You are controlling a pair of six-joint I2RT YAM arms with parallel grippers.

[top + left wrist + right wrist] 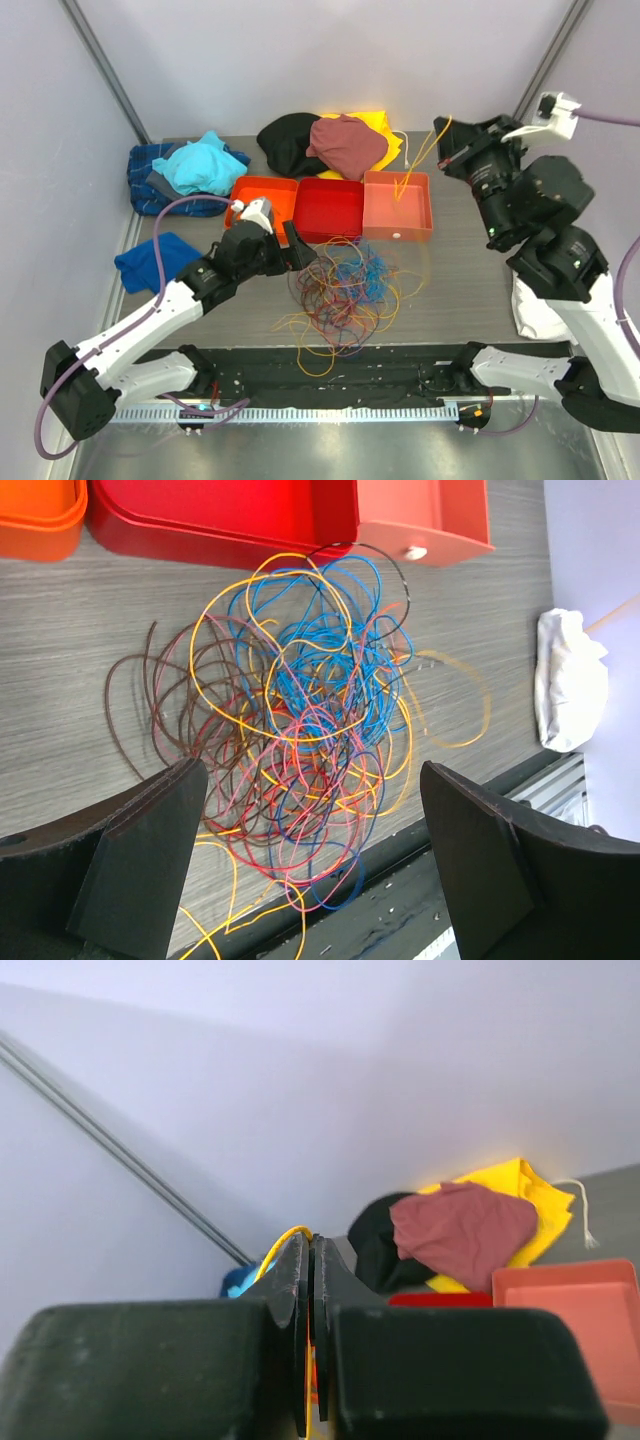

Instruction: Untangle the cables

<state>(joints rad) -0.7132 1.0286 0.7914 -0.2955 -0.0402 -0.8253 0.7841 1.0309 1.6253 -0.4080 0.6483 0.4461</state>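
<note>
The cables (345, 290) lie in a loose tangle of orange, yellow, blue, red, pink and brown wires on the table, in front of the trays. In the left wrist view the tangle (310, 720) fills the middle. My left gripper (298, 252) is open and empty, hovering at the tangle's left edge, with its fingers (150, 850) spread wide. My right gripper (443, 140) is raised at the back right, shut on one orange-yellow cable (415, 165) that hangs in the air. That cable (285, 1240) loops over the closed jaws.
Behind the tangle stand an orange tray (265, 200), a red tray (328, 210) and the salmon tray. Clothes lie behind them: cyan and plaid (190, 170), black (285, 140), maroon (345, 145). A blue cloth (145, 262) lies left and a white cloth (535, 305) right.
</note>
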